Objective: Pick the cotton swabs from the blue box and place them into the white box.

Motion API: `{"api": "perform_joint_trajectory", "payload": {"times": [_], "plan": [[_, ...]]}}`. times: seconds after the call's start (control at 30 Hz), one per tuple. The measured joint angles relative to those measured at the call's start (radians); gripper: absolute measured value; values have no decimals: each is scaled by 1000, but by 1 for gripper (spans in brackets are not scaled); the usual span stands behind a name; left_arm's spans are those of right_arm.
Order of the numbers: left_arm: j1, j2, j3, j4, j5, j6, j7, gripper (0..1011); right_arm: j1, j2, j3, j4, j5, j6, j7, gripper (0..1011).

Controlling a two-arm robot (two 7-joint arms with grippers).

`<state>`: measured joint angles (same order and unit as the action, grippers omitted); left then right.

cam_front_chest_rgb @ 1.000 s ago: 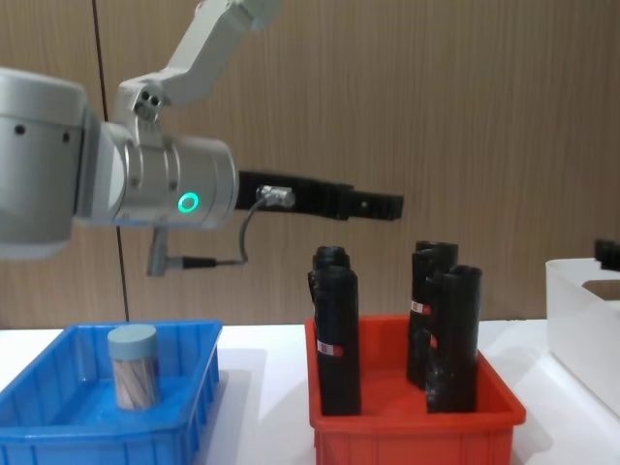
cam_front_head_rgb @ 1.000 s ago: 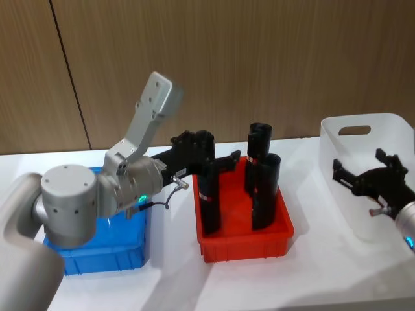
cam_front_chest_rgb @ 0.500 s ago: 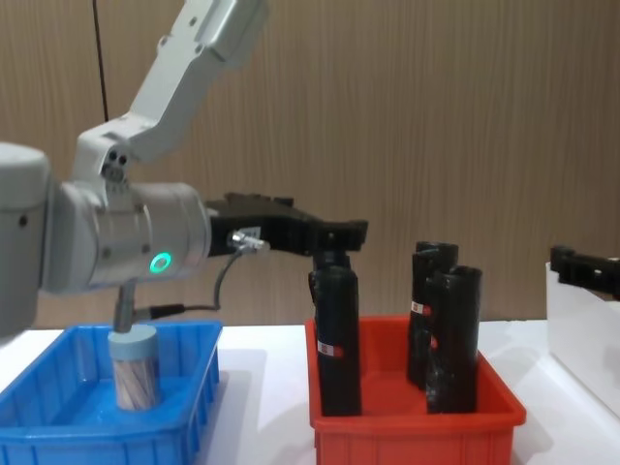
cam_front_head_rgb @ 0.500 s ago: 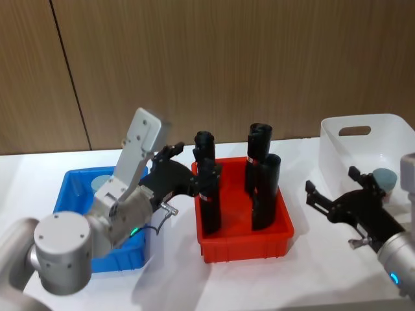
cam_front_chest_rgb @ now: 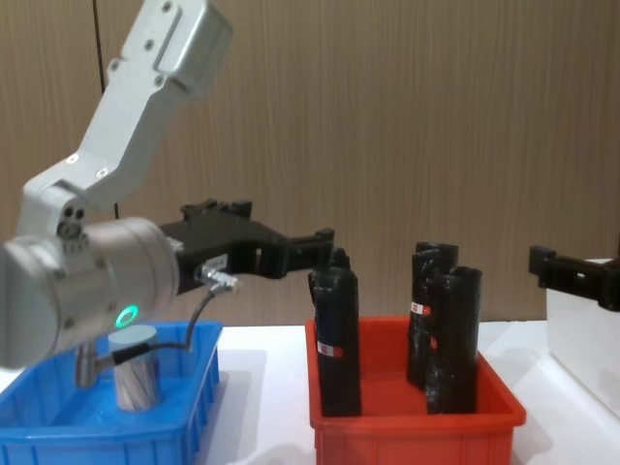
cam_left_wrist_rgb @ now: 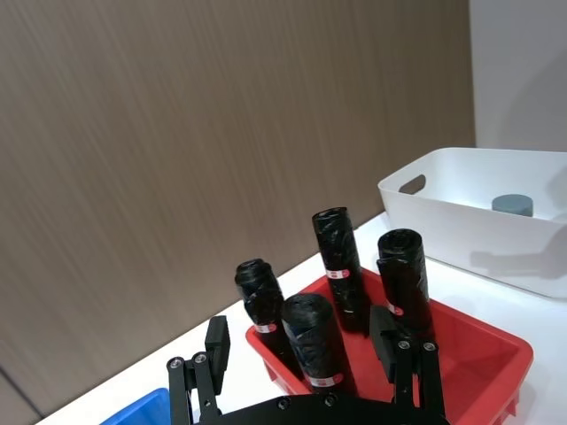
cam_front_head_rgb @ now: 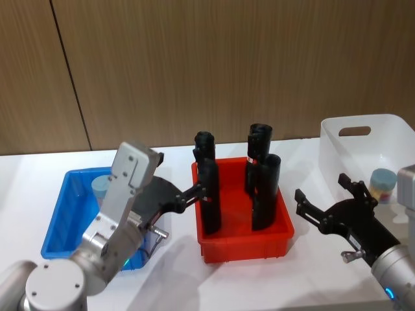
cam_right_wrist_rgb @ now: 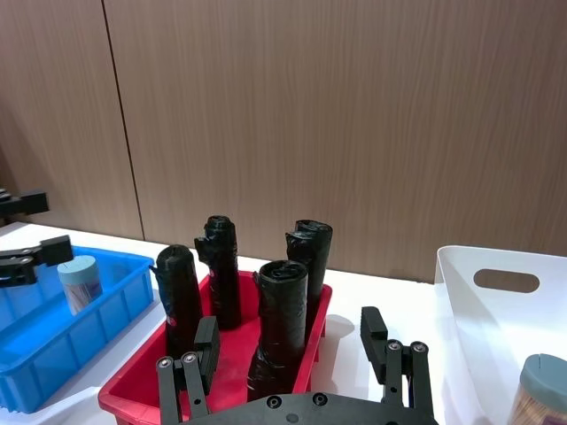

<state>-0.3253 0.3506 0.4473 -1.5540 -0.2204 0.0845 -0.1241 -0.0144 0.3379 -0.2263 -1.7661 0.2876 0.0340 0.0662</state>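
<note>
Swabs first: one tub of cotton swabs (cam_front_head_rgb: 100,188) stands upright in the blue box (cam_front_head_rgb: 58,227), left of the red bin (cam_front_head_rgb: 246,245). It looks light, with a stiff clear shell that's probably slick, so I'd pinch the round wall just below the lid, gently. The left gripper (cam_left_wrist_rgb: 298,329), fingers spread and empty, hovers at the red bin's left rim, pointing at the black rolls (cam_front_head_rgb: 209,194) with the tub apart on its left. Right of the red bin, the right gripper (cam_front_head_rgb: 321,188) hangs wide open. Farther right, the white box (cam_front_head_rgb: 363,126) holds a second tub (cam_front_head_rgb: 382,183).

Four black rolls (cam_front_head_rgb: 266,191) stand (upright) in a red bin (cam_front_head_rgb: 246,247)
</note>
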Motion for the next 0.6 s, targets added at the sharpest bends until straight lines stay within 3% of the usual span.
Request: {"api": "perform_joint_trajectory", "payload": {"times": [0.23,0.6], "plan": [[66,24,6,-53,16,-52,83,1000,0,-1,1,-1,0,0,0,1002],[88,32,8,-73,21,-71,113,1000,0,0,1,-1,0,0,1,1002]]}}
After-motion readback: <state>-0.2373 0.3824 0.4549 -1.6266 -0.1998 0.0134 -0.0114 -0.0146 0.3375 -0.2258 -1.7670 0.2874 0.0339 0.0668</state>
